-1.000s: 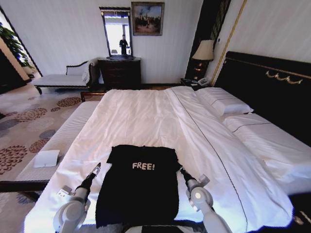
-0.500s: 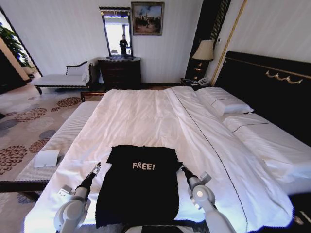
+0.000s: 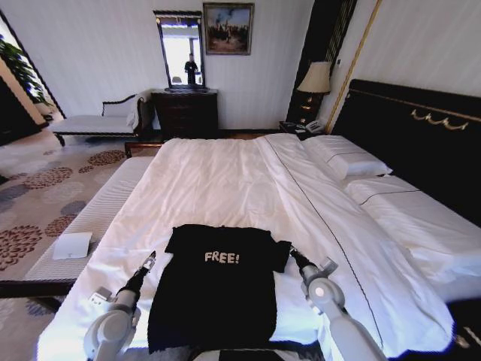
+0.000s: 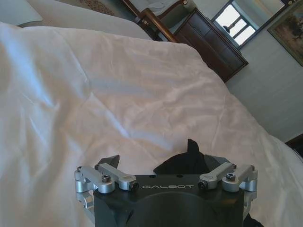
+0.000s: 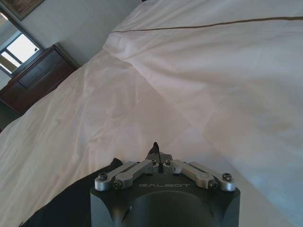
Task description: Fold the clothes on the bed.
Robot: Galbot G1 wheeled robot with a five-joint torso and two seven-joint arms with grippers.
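Right gripper (image 3: 291, 250): at the T-shirt's right sleeve edge. In its wrist view the jaws are drawn together, a small peak of black cloth pinched between them.
Left gripper (image 3: 150, 259): at the T-shirt's left edge, low over the sheet. In its wrist view the jaws stand spread, with a fold of black cloth lying between them; whether they press on it cannot be told.
T-shirt (image 3: 216, 282): black, short-sleeved, lying flat on the near end of the bed (image 3: 225, 180), between the two grippers, hem toward the robot.
Writing on the shirt: "FREE!" in white across the chest, readable from the head view.
Writing on the grippers: "GALBOT" on the black housing of each, readable in both wrist views.
Head view: the whole shirt and its lettering, two pillows (image 3: 347, 162) by the black headboard (image 3: 421, 135), a lamp (image 3: 316, 79), a dark dresser (image 3: 186, 111) under a mirror (image 3: 180, 49) and a framed picture (image 3: 228, 28), a pale bench (image 3: 90, 124) on the patterned carpet, and a white card (image 3: 72, 245) on the striped bench beside the bed.
Wrist views alone: the jaws close up, with black cloth at the tips.
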